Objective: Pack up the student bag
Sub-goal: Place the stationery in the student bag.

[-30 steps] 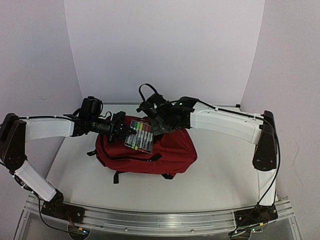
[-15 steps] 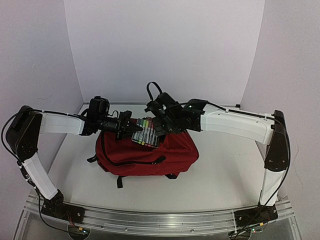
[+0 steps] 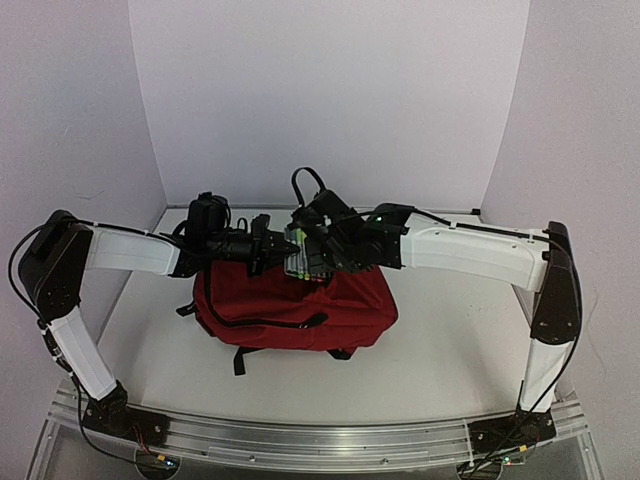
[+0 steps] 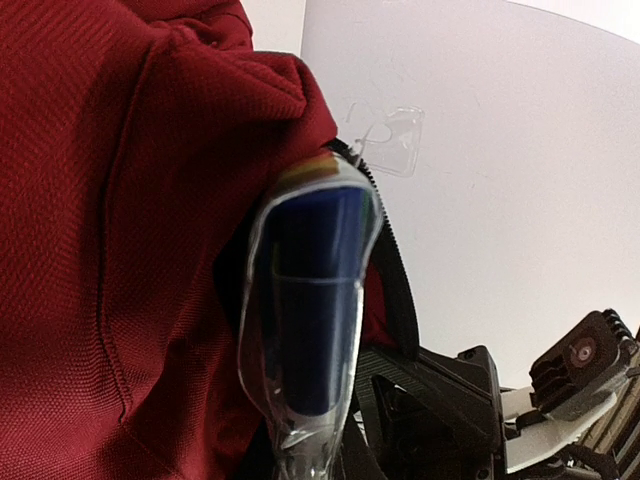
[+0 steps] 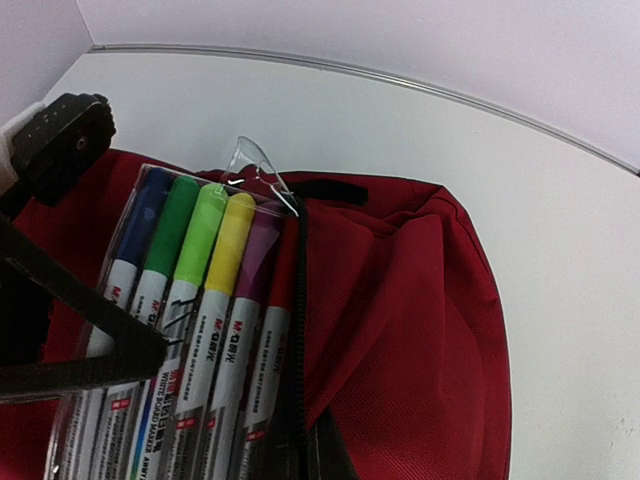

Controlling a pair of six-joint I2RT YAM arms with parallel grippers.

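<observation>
Top view: the student bag (image 3: 300,312) lies on the desk (image 3: 445,340) under both jaws. The left jaws pinch the marker pack (image 3: 298,257), which has turned on its edge, closer to the right jaws, pressed together. Left wrist: the pack touches red fabric. Right wrist: the pack is at the bag's zip.

Top view: fixed high behind the arm bases at the near edge, facing the far wall, wide over the whole table (image 3: 440,345). Left wrist: pressed close to the red bag (image 4: 110,250), facing right, marker pack (image 4: 310,300) seen edge-on. Right wrist: close, angled down toward the far-left table corner. Shared by all three: marker pack at bag's far edge.
</observation>
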